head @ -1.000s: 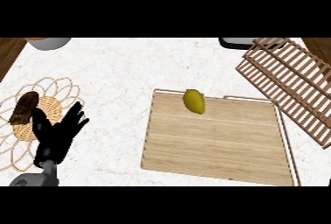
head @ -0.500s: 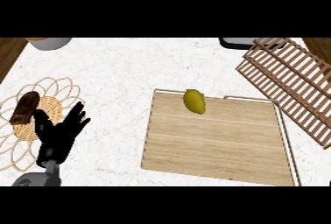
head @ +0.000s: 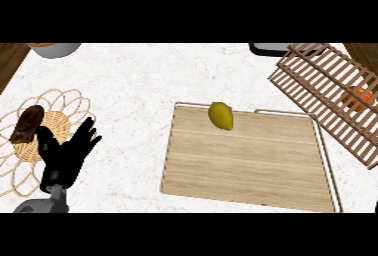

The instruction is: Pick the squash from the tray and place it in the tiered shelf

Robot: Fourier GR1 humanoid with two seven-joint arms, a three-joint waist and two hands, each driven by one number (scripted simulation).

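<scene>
A yellow-green squash [head: 221,115] lies near the far edge of the wooden tray [head: 244,165] in the middle of the counter. The slatted wooden tiered shelf [head: 326,92] stands at the right, beyond the tray's far right corner. My left hand [head: 65,155] rests open at the lower left, fingers up, far from the squash and holding nothing. My right hand does not show.
A woven round mat [head: 63,107] at the left carries a brown oblong item [head: 28,124]. Something orange [head: 359,97] shows through the shelf's slats. A grey bowl [head: 53,49] sits at the top left and a dark object [head: 269,48] at the top, left of the shelf.
</scene>
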